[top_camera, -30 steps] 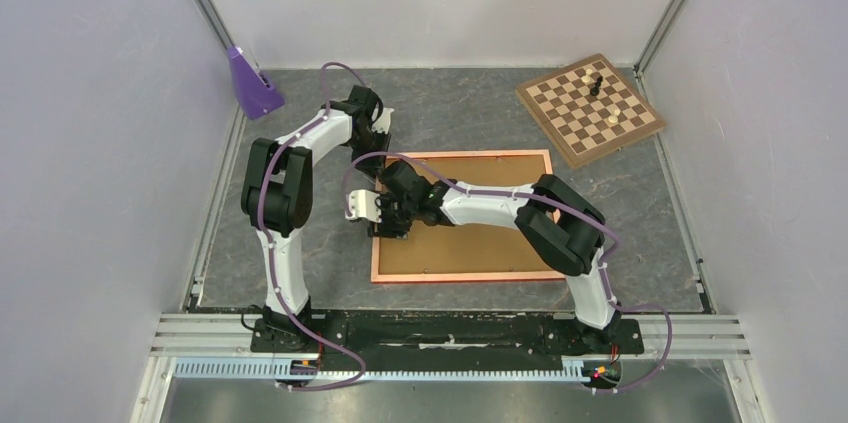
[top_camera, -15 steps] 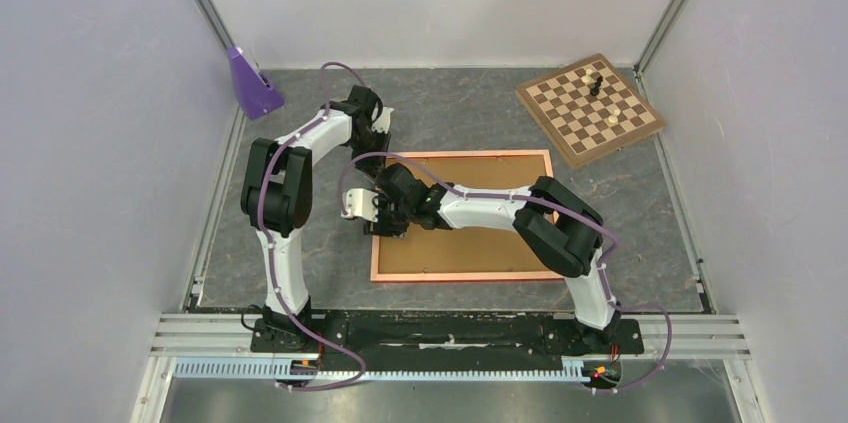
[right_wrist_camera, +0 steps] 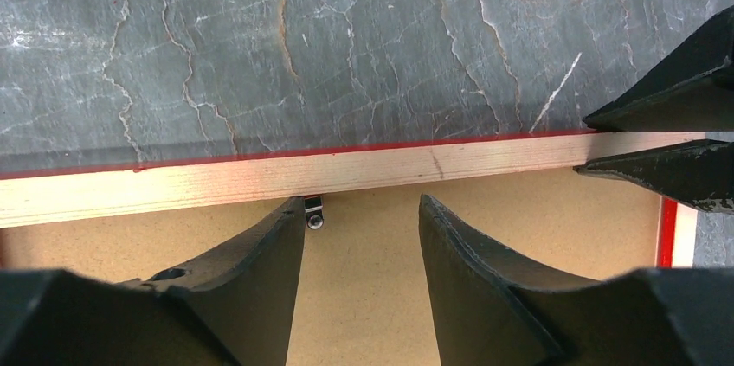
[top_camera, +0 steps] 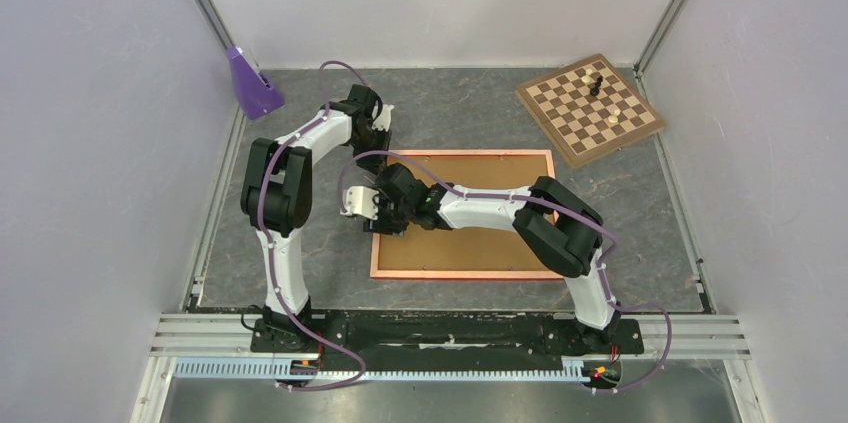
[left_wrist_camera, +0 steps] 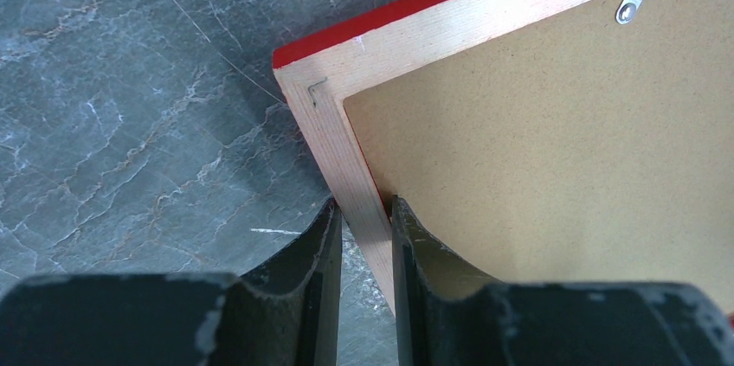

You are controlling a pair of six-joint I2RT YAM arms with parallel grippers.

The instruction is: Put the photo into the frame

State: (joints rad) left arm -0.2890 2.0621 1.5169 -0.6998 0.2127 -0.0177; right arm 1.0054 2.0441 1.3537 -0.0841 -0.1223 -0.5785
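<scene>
The frame [top_camera: 460, 275] is laid face down on the grey marbled table [top_camera: 450, 103], in front of the two arms, so that its pale wooden back and the brown backing board [top_camera: 470, 248] are turned upward. Its red edge is seen along the outer side.

The left gripper [left_wrist_camera: 363, 213] is clenched on the frame's left rail, just beside the far left corner; one finger [left_wrist_camera: 316, 279] is placed outside the rail and the other inside it, against the board.

The right gripper [right_wrist_camera: 362, 202] is held over the board at the same rail, nearer to the arms. Its jaws are parted and nothing is grasped between them. A small metal clip [right_wrist_camera: 313, 215] is seen beside one fingertip. Whether the tips touch the board cannot be told, and what lies under the board is hidden.

A chessboard [top_camera: 590, 108] with a few pieces is placed at the far right corner, almost touching the frame.
</scene>
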